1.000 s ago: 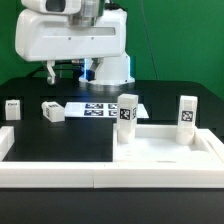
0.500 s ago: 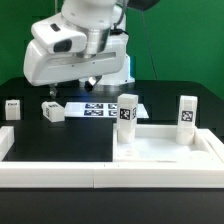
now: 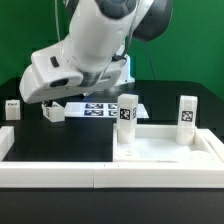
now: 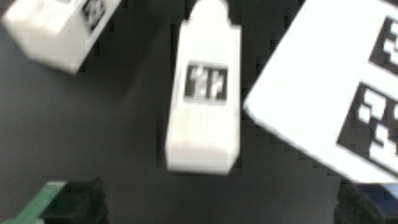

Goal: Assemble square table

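We cannot make out the claw in the exterior view: the arm (image 3: 75,60) leans low over the tabletop (image 3: 60,142) and its white housing covers that spot. The wrist view gives a blurred dark fingertip in each bottom corner. So the claw is wide open and holds nothing.

Directly under the wrist camera lies a white leg (image 4: 208,95), flat on its side on the dark tabletop, with a black-and-white tag on its upper face. Near it, apart from it, is a second loose leg (image 4: 63,35), also tagged. On the other side of the first leg is the corner of the marker board (image 4: 347,95).

In the exterior view one loose leg lies just below the arm's housing, beside the marker board's edge toward the exterior view's left. Another small one sits well apart at the far left, and we cannot say for sure which is which in the wrist view.

The square panel (image 3: 165,152) lies flat on the tabletop at the exterior view's right. Two upright legs stand at its far corners, one toward the middle (image 3: 127,116) and one at the right (image 3: 187,115), each showing a tag. A low white rail (image 3: 60,178) runs along the front, just in front of the panel, and turns up the left side.
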Robot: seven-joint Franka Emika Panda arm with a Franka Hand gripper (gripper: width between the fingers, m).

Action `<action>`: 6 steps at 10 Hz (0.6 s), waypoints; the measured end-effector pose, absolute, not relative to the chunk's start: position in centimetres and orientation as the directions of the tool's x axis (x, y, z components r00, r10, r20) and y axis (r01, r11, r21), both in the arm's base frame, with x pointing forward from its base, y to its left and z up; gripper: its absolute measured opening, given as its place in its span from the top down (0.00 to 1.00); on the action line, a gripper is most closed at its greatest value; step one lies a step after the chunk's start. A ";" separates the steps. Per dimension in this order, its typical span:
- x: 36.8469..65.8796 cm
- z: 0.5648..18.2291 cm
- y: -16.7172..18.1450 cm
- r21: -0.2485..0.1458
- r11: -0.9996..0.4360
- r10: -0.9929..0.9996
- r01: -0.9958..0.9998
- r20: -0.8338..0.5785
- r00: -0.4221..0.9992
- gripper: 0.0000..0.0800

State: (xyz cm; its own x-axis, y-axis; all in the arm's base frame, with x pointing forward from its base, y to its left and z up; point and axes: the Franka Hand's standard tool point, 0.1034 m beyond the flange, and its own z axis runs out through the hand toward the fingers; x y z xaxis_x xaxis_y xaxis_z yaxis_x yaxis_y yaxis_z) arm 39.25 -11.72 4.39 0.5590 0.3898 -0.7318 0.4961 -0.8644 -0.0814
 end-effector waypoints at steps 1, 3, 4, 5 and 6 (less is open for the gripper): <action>38.9 4.0 -11.9 -0.085 -0.866 0.385 0.493 -0.743 0.548 0.19; 38.8 3.9 -11.8 -0.093 -0.866 0.376 0.492 -0.769 0.517 0.19; 38.8 3.9 -11.8 -0.093 -0.866 0.375 0.491 -0.770 0.517 0.19; 38.7 3.8 -11.9 -0.093 -0.868 0.373 0.488 -0.771 0.516 0.19; 38.0 3.4 -12.6 -0.078 -0.879 0.348 0.471 -0.780 0.521 0.19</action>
